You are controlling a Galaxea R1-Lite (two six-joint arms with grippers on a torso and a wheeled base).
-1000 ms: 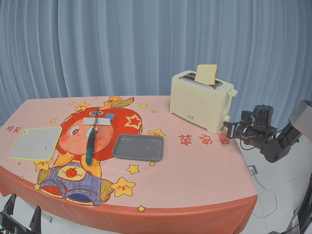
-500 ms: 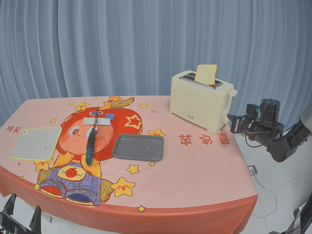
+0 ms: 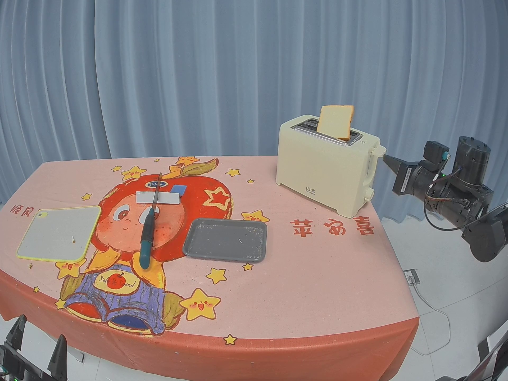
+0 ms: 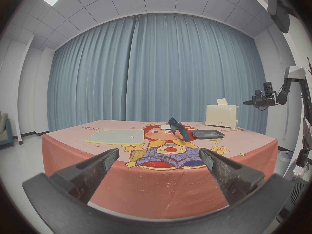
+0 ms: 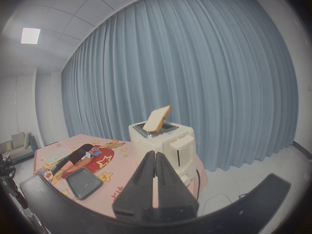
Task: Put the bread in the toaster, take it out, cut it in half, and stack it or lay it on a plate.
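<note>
A slice of bread (image 3: 336,121) stands tilted in the near slot of the cream toaster (image 3: 323,170) at the table's back right. My right gripper (image 3: 389,161) is shut and empty, just off the table's right edge, its tip close to the toaster's side lever (image 3: 379,151). The right wrist view has the shut fingers (image 5: 155,166) in front of the lever (image 5: 179,141), below the bread (image 5: 157,118). My left gripper (image 4: 158,151) hangs open and empty below the table's front left edge. A teal-handled knife (image 3: 148,231), a cutting board (image 3: 59,233) and a grey plate (image 3: 225,239) lie on the table.
The knife blade rests on a white strip (image 3: 157,197) beside a small blue block (image 3: 179,189). Bare tablecloth (image 3: 317,281) lies in front of the toaster. A blue curtain (image 3: 211,64) hangs behind the table. A cable (image 3: 428,302) runs over the floor at the right.
My right arm has risen and drawn back to the right, from beside the toaster's lower knob up to the level of the lever. Nothing on the table has moved.
</note>
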